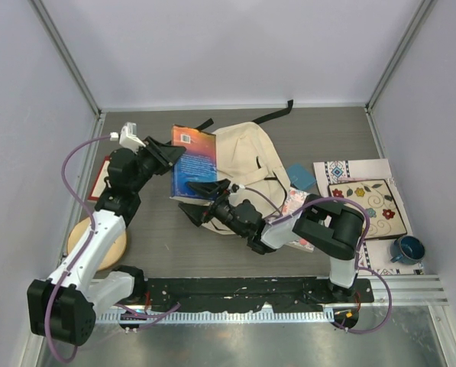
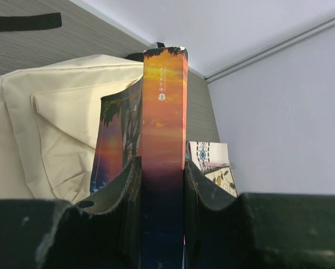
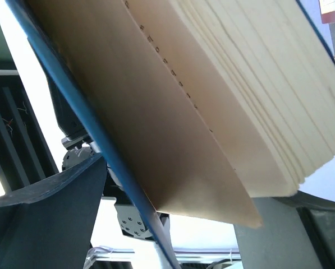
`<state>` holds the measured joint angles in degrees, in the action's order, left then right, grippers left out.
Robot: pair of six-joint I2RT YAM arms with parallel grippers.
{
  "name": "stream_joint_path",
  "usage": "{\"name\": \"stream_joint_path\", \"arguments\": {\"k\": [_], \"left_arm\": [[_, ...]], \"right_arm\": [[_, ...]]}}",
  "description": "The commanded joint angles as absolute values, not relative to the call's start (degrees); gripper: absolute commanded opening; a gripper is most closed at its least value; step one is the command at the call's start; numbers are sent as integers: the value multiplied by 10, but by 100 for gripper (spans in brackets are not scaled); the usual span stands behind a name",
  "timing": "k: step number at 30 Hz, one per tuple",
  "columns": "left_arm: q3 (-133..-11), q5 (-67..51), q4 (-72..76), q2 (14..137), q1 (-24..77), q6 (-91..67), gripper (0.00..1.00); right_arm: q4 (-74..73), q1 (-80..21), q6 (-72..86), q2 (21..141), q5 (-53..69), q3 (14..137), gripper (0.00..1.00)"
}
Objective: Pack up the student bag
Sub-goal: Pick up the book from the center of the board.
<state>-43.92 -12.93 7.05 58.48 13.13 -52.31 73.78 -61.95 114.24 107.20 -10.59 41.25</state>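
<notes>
Left wrist view: nearest, the left pincer (image 2: pixel 160 163) is clenched on the spine of a paperback book (image 2: pixel 164 106), whose long axis runs 6 to 12 o'clock. Just beyond, toward 10 o'clock, the student bag (image 2: pixel 55 117) lies on the tabletop (image 2: pixel 21 50). From above, the left arm reaches forward with a bent elbow, the bag at its 3 o'clock. The right pincer (image 1: pixel 199 200) is released, with its fingers spread about the book's lower edge.

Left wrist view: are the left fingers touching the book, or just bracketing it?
Touching. The left wrist view shows both left fingers pressed flat against the book, one on each cover beside the orange spine, with no gap visible.
</notes>
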Motion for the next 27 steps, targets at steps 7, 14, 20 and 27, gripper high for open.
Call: {"name": "stream_joint_path", "arguments": {"k": [7, 14, 20, 27], "left_arm": [[-432, -123, 136, 493, 137, -543, 0], [-421, -126, 120, 480, 137, -540, 0], [-407, -138, 100, 468, 136, -533, 23], [-381, -186, 138, 475, 137, -546, 64]], "right_arm": [[813, -607, 1137, 1042, -193, 406, 52], [824, -597, 1093, 1024, -192, 389, 24], [808, -566, 1030, 991, -142, 380, 1], [719, -520, 895, 919, 37, 398, 1]]}}
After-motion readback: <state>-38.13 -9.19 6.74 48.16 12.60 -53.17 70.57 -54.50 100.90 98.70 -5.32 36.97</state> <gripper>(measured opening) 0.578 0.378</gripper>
